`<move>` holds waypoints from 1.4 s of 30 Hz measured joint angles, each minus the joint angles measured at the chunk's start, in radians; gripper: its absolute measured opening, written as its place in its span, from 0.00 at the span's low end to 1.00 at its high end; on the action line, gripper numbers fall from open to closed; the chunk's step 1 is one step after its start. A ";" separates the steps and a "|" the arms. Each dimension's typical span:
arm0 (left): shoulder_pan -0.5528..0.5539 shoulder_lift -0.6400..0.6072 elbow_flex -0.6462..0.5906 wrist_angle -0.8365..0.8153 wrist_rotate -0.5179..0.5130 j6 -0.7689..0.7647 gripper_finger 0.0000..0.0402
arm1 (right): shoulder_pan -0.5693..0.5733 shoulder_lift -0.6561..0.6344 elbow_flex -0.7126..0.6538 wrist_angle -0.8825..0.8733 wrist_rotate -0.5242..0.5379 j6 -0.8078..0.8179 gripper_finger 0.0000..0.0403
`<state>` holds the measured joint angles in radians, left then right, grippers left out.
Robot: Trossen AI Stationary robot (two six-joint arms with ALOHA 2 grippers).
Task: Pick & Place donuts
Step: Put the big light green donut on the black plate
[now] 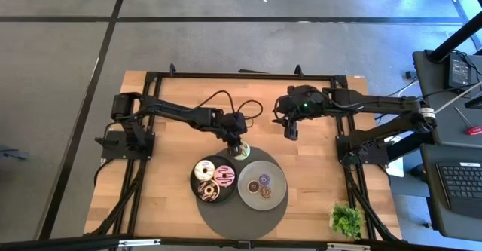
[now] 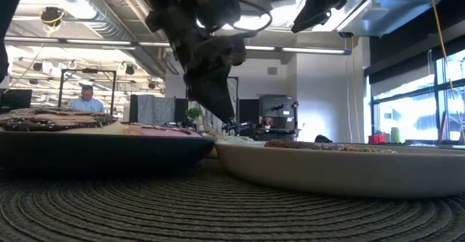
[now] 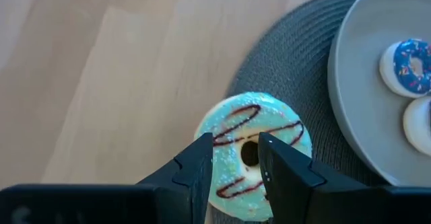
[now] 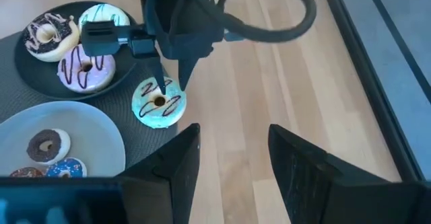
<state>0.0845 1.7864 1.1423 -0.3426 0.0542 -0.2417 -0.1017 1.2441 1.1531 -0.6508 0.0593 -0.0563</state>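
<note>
A green-iced donut with brown zigzag lines lies flat on the far edge of the round dark placemat. It also shows in the high view, green donut, and in the right wrist view, green donut. My left gripper stands right over it, narrowed around one side of its ring. My right gripper hangs open above bare wood, farther right and toward the far edge, right gripper. The dark plate holds three donuts, white, pink and chocolate. The grey plate holds three mini donuts. My left gripper comes down on the green donut from above, fingers pointing at the table. One finger stands at the hole, the other at the outer edge, with one side of the ring between them. The donut lies flat on the placemat.
A small green plant stands near the table's near right corner. Bare wood lies left of the placemat and under my right gripper. A black frame runs along the table's edges. A person sits in the room behind.
</note>
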 joint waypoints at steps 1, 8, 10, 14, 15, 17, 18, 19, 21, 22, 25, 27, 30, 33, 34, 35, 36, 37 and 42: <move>0.000 0.003 0.000 -0.001 0.000 0.000 0.29 | 0.000 0.002 0.000 0.002 0.000 0.000 0.44; 0.000 0.004 0.000 0.012 -0.007 0.106 0.29 | 0.000 0.023 0.000 0.001 0.000 -0.005 0.44; 0.000 0.004 0.000 0.009 -0.010 0.109 0.29 | 0.000 0.029 0.000 0.001 0.001 -0.005 0.44; -0.004 0.004 0.000 0.001 -0.010 0.112 0.29 | 0.000 0.048 0.000 0.001 0.000 -0.004 0.44; -0.007 0.004 0.000 -0.002 -0.010 0.120 0.29 | 0.000 0.053 0.000 0.002 0.001 -0.004 0.44; -0.015 0.005 0.000 -0.005 -0.011 0.129 0.29 | 0.000 0.062 0.000 0.002 0.001 -0.004 0.44; -0.018 0.009 0.001 -0.004 -0.011 0.131 0.29 | 0.000 0.067 0.000 0.002 0.001 -0.004 0.44; -0.021 0.014 0.001 0.000 -0.015 0.132 0.29 | 0.000 0.071 0.000 0.001 0.001 -0.004 0.44; -0.025 0.023 0.001 -0.005 -0.034 0.124 0.29 | 0.000 0.076 0.000 0.003 0.001 -0.005 0.44; -0.026 0.030 0.001 0.000 -0.037 0.121 0.29 | 0.000 0.076 0.000 0.003 0.001 -0.005 0.44; -0.027 0.060 0.002 -0.002 -0.039 0.106 0.29 | 0.000 0.076 0.000 0.017 0.002 -0.004 0.44; -0.027 0.078 0.002 -0.003 -0.043 0.087 0.29 | 0.000 0.073 0.000 0.033 0.002 -0.004 0.44; -0.026 0.095 0.002 -0.005 -0.070 0.071 0.29 | 0.000 0.071 0.000 0.062 0.002 -0.006 0.44; -0.027 0.095 0.002 -0.017 -0.085 0.064 0.29 | 0.000 0.071 0.000 0.066 0.002 -0.008 0.44; -0.027 0.095 0.002 -0.019 -0.086 0.064 0.28 | 0.000 0.071 0.000 0.066 0.002 -0.008 0.44; -0.027 0.095 0.002 -0.021 -0.086 0.064 0.28 | 0.000 0.071 0.000 0.065 0.002 -0.008 0.44; -0.027 0.094 0.002 -0.021 -0.086 0.064 0.27 | 0.000 0.071 0.000 0.066 0.002 -0.008 0.44; -0.027 0.093 0.002 -0.021 -0.086 0.064 0.25 | 0.000 0.071 0.000 0.066 0.002 -0.006 0.44; -0.027 0.093 0.002 -0.024 -0.085 0.063 0.13 | 0.000 0.071 0.000 0.066 0.001 -0.006 0.44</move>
<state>0.0578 1.8797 1.1446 -0.3664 -0.0311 -0.1791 -0.1015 1.3150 1.1530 -0.5851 0.0606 -0.0626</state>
